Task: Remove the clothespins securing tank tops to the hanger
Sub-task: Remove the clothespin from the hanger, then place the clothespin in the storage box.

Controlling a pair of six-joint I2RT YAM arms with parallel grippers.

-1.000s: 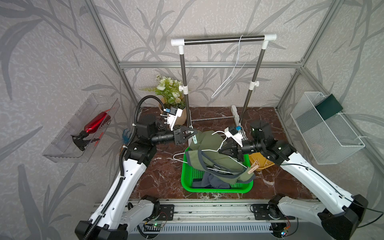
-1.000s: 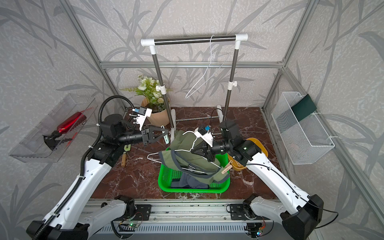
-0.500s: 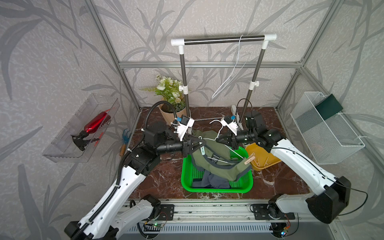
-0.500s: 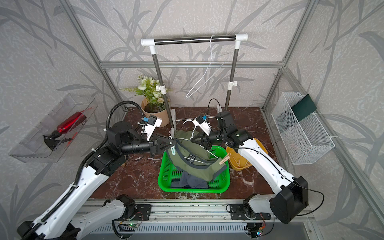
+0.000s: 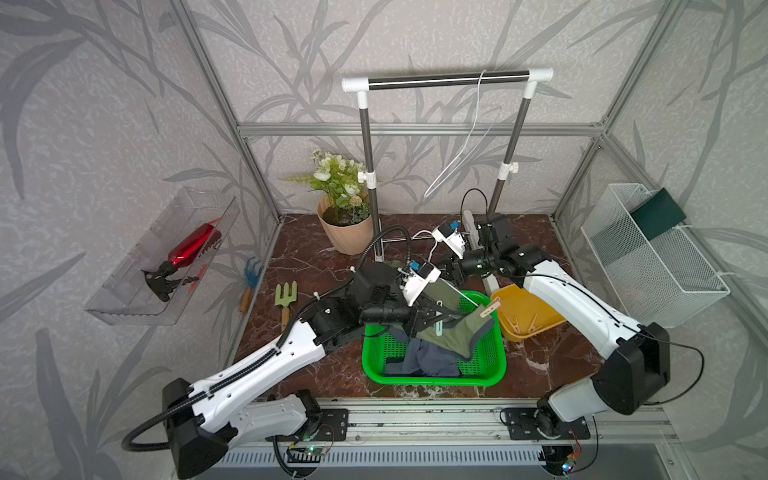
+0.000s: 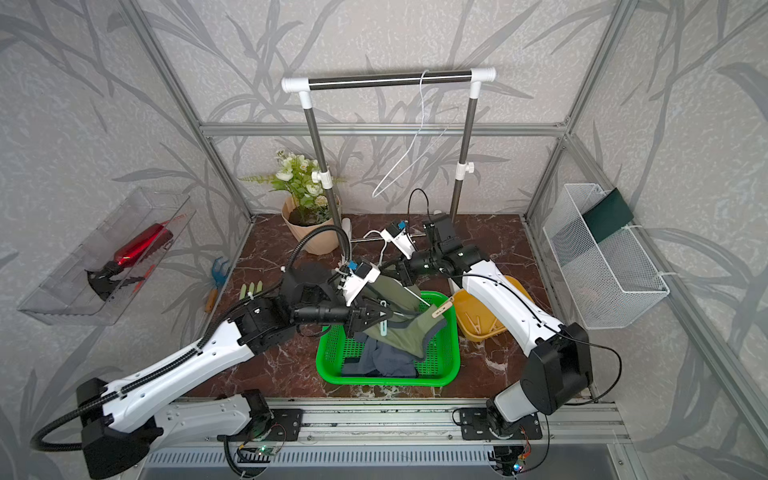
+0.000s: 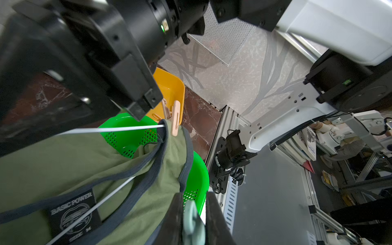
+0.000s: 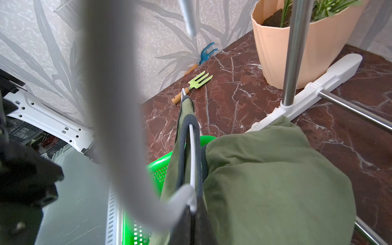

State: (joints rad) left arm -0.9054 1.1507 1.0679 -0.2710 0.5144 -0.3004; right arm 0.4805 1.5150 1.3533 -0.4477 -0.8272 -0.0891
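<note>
Brown marble worktop point(image 5: 316, 266) is carrying a green basket point(image 5: 495, 358) between both arms. Right fingers point(image 8: 182, 231) are clenching the wire of a white hanger point(image 7: 110, 129), holding the olive tank top point(image 7: 63, 161) over the basket, where the navy tank top point(image 5: 424, 361) is lying crumpled. Left fingers point(image 7: 174, 216) are gripping a pale green clothespin point(image 7: 193, 224) beside the olive fabric. One peach clothespin point(image 7: 175, 118) is pinning a strap at the hanger's end, near a yellow tray point(image 5: 536, 309) holding more.

I see open tabletop point(image 5: 540, 361) at front-right corner. Back edge blocked: pot point(image 5: 347, 239), rack posts point(image 5: 373, 208). Tray point(image 5: 519, 311) just beside basket point(image 5: 432, 380) on right; tank top point(image 5: 469, 328) hangs over it; forks point(image 5: 286, 297) nr left edge.
</note>
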